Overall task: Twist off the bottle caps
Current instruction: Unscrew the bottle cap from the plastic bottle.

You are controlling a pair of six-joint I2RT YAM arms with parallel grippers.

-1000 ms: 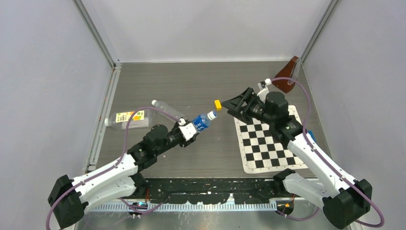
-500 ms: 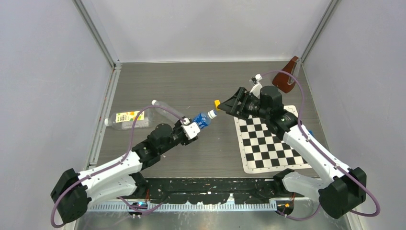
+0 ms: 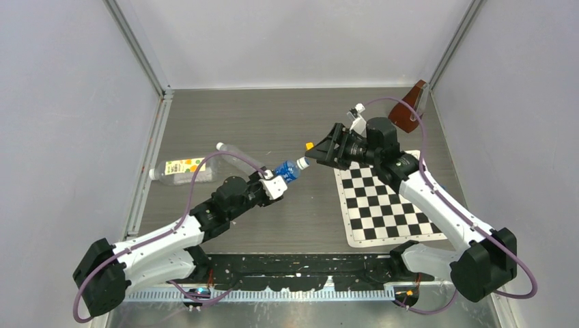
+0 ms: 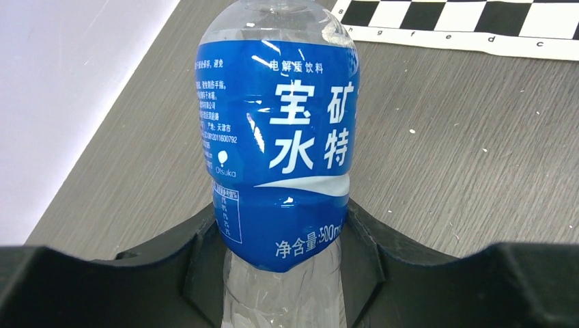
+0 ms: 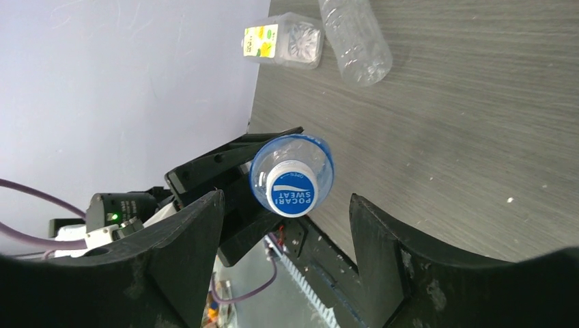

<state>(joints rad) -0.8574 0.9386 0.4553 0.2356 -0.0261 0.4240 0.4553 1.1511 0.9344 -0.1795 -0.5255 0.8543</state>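
My left gripper (image 3: 274, 182) is shut on the lower body of the small blue-labelled bottle (image 3: 287, 171) and holds it off the table, neck aimed at the right arm. In the left wrist view the bottle (image 4: 280, 137) fills the space between my left gripper (image 4: 280, 236) jaws. Its white-rimmed blue cap (image 5: 292, 189) faces the right wrist camera, just ahead of my right gripper (image 5: 285, 203). That gripper (image 3: 315, 154) is open, its fingers wide on either side of the cap (image 3: 302, 162) and not touching it.
Two more bottles lie at the left: a wider one with a yellow-orange label (image 3: 181, 169) and a slim unlabelled one (image 3: 239, 156). A small yellow block (image 3: 310, 145) sits beside the right gripper. A checkerboard sheet (image 3: 386, 205) lies at the right, a brown object (image 3: 408, 111) in the far right corner.
My right gripper has moved left, closing the gap to the bottle's cap, and stays open. The left gripper with the bottle has barely shifted.
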